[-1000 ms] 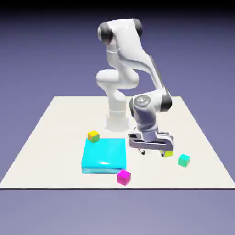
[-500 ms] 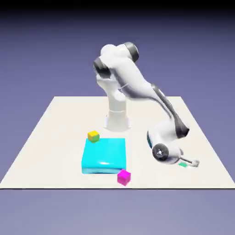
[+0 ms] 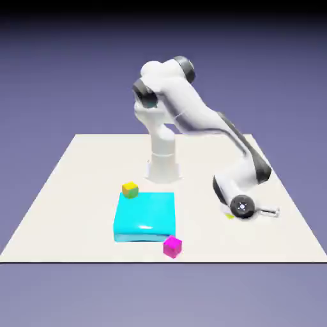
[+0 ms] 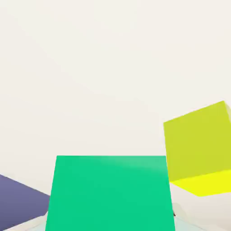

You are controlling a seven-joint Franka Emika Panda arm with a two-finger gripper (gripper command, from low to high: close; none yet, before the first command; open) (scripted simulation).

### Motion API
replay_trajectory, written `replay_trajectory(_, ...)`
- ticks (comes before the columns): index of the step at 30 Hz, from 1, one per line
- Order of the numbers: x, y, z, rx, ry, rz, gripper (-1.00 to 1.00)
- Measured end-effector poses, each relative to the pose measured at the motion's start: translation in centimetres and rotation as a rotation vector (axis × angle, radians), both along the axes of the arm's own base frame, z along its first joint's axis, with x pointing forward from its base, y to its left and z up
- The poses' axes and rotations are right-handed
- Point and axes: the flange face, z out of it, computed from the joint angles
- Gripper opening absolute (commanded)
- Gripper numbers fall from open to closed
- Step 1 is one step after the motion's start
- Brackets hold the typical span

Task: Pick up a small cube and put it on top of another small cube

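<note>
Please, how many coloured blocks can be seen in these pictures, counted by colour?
Orange-yellow small cube: 1
Magenta small cube: 1
Green small cube: 1
Yellow-green small cube: 1
Cyan large block: 1
Total: 5

The white Franka Panda arm [image 3: 191, 115] rises from its base, bends at a high shoulder and slopes down toward the exterior view's right; its wrist [image 3: 241, 191] sits low over the white table [image 3: 70, 185]. The two-finger gripper [image 3: 273, 212] points down toward the table; whether the jaws are parted or closed cannot be told.
</note>
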Motion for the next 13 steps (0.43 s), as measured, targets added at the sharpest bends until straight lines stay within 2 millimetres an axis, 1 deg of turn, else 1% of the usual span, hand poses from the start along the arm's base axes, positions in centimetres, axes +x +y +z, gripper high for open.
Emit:
replay_trajectory(4, -1.8, 0.2, 1.7, -0.026, 0.0, 0.285, -1.0)
replay_trajectory(5, -2.1, 0.1, 2.1, -0.036, 0.001, 0.341, -1.0)
replay_trajectory(6, -2.1, 0.1, 2.1, -0.036, 0.001, 0.341, -1.0)
replay_trajectory(9, -5.4, -0.4, -1.8, -0.036, 0.001, 0.341, -1.0)
replay_trajectory(10, -6.2, -0.6, -2.7, -0.036, 0.001, 0.341, 1.0)
replay_trajectory(12, -6.2, -0.6, -2.7, -0.037, 0.0, 0.343, 1.0)
replay_trajectory(13, -5.1, -0.4, -1.5, -0.038, 0.0, 0.343, 1.0)
